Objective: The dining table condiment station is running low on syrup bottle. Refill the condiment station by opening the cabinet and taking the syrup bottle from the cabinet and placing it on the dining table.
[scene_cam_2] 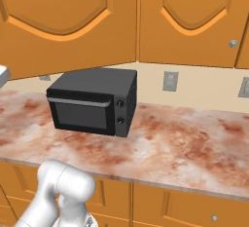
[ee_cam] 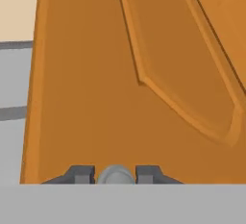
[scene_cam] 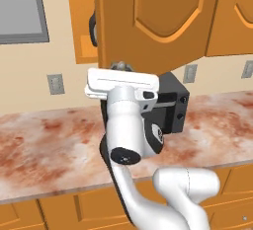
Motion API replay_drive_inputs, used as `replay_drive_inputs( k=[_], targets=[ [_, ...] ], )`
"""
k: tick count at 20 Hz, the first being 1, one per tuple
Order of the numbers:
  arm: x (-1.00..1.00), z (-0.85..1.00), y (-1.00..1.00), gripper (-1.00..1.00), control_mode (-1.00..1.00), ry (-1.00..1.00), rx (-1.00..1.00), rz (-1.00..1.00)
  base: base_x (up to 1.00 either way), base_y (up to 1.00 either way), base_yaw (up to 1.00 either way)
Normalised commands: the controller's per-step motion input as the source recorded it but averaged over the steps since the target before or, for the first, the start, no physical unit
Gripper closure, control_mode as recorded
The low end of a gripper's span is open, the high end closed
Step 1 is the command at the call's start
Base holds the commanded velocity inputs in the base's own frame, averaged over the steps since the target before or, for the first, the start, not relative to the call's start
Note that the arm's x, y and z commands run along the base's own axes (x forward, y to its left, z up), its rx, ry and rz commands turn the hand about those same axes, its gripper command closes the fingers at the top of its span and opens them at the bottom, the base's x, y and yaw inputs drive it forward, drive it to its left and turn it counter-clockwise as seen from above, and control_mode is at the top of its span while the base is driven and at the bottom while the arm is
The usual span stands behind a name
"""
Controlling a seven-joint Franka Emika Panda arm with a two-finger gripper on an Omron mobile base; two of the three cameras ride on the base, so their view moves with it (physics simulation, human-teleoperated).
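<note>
In the hand view, my tool (ee_cam: 115, 174) sits at the bottom centre of the frame, its two dark fingertips (ee_cam: 80, 174) closed on either side of a small round silver knob (ee_cam: 116, 174). The knob belongs to the orange door (ee_cam: 96, 98) of the cabinet, which spreads across most of that frame, with its raised arched panel running down the right half. At the far left, beyond the door's edge, a strip of cream wall and a grey surface show.

In the left base view, my white arm (scene_cam: 129, 125) rises from the lower right to the middle of the frame, and the hand meets the bottom edge of the door (scene_cam: 148, 21), which stands swung out from the wall at the top centre. The knob (scene_cam: 120, 66) peeks just above my hand. Behind the door's left edge, in the upper left of the frame, a dark shape (scene_cam: 92, 26) shows inside the cabinet; I cannot tell whether it is the syrup bottle.

A black microwave (scene_cam: 172, 103) sits on the marbled surface (scene_cam: 44, 145) just behind my arm, at the centre right. In the right base view the same microwave (scene_cam_2: 92, 105) stands left of centre on the surface (scene_cam_2: 185, 143), with orange doors (scene_cam_2: 189, 16) along the top, the left one swung open, and my arm's white elbow (scene_cam_2: 65, 184) at the lower left.
</note>
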Motion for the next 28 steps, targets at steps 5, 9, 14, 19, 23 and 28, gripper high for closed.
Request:
replay_drive_inputs(
  k=[5, 9, 14, 19, 23, 28],
  targets=[
    [-0.94, 0.08, 0.03, -1.00, -1.00, 0.06, 0.01, -0.18, 0.00, 0.00, 0.00],
    [-0.44, 0.05, 0.76, -1.00, -1.00, 0.05, -0.03, -0.09, 0.00, 0.00, 0.00],
    [0.30, -0.20, 1.00, -1.00, -1.00, 0.19, -0.13, -0.03, 0.00, 0.00, 0.00],
    [0.79, -0.55, 0.84, -1.00, -1.00, 0.27, -0.17, -0.08, 0.00, 0.00, 0.00],
    [0.95, -0.51, 0.38, -1.00, -1.00, 0.20, -0.16, -0.11, 0.00, 0.00, 0.00],
    [1.00, -0.39, 0.00, -1.00, -1.00, 0.13, -0.05, -0.07, 0.00, 0.00, 0.00]
  ],
)
